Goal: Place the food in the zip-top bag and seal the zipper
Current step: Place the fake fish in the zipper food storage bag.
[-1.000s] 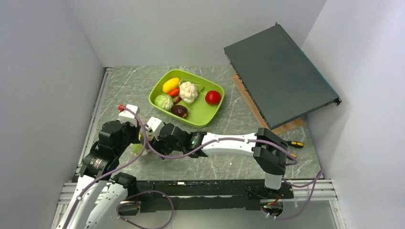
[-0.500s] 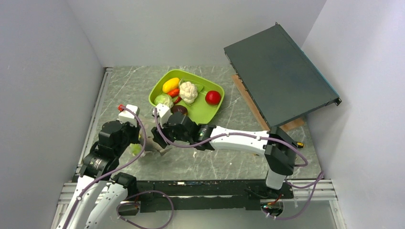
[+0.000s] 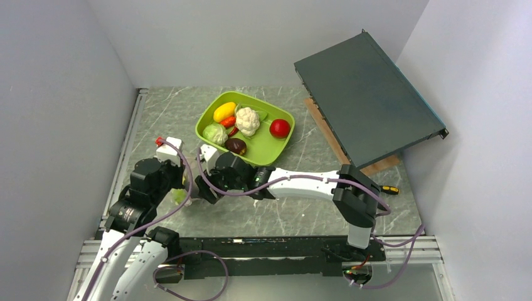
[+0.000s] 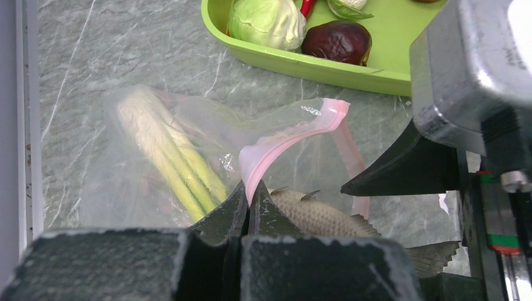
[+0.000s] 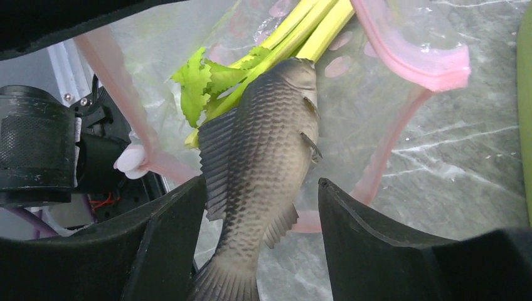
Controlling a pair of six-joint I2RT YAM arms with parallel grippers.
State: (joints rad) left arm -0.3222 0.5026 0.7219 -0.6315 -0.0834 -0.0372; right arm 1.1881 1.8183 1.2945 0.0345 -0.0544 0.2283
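Note:
The clear zip-top bag [image 4: 125,157] lies on the marble table near the left arm, with a pale leafy stalk [image 4: 166,150] inside. My left gripper [image 4: 249,188] is shut on the bag's pink zipper strip [image 4: 295,135] and holds the mouth up. A grey toy fish [image 5: 260,150] lies head-first in the mouth, beside the stalk [image 5: 295,31]. My right gripper [image 5: 262,183] is open, its fingers on either side of the fish's tail. The green tray [image 3: 273,150] holds a yellow piece [image 3: 224,111], cauliflower [image 3: 248,120], cabbage [image 3: 215,133], a red piece [image 3: 280,128] and a dark purple piece [image 3: 236,145].
A large dark flat box [image 3: 367,97] leans over a wooden board [image 3: 376,166] at the back right. A yellow-and-black screwdriver [image 3: 390,189] lies by the right arm's elbow. Grey walls close in the table on the left, back and right.
The right gripper swung out towards the tray's near corner half a second ago and has come back to the bag mouth. The left arm has stayed still, holding the zipper strip.

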